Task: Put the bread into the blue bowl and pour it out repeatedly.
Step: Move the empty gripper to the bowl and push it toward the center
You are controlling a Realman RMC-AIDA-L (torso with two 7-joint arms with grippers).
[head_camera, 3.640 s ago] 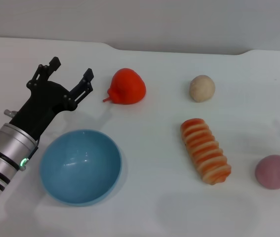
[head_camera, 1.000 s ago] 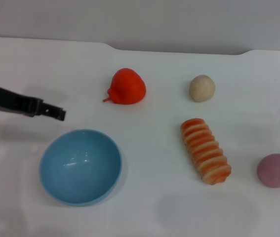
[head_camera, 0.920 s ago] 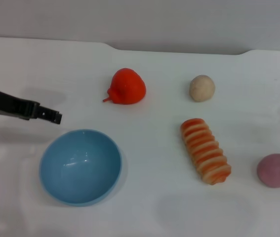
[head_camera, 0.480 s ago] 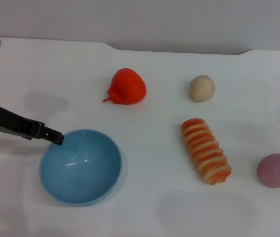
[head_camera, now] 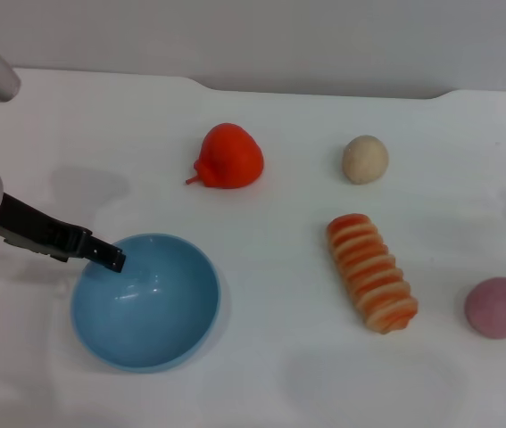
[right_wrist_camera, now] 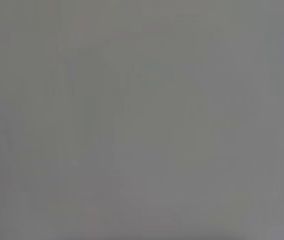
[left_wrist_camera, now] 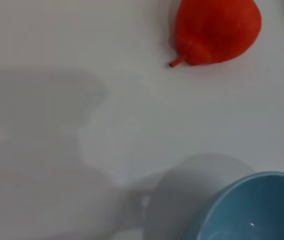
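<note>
White table (head_camera: 270, 374) carrying five toys.
The blue bowl (head_camera: 154, 312) is set at 8 o'clock, the red fruit (head_camera: 229, 156) at 11, the beige ball (head_camera: 364, 160) at 1, the bread (head_camera: 371, 272) at 4, the pink fruit (head_camera: 495, 308) farther out at 4.

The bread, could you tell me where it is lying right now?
In the head view the bread lies on the table's right half, apart from the blue bowl, between the beige ball and the pink fruit.

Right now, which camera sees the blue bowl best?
The head view: the whole blue bowl shows there, round and empty, with the left gripper at its rim. The left wrist view catches only one edge of the bowl. The right wrist view shows nothing of it, just plain grey.
</note>
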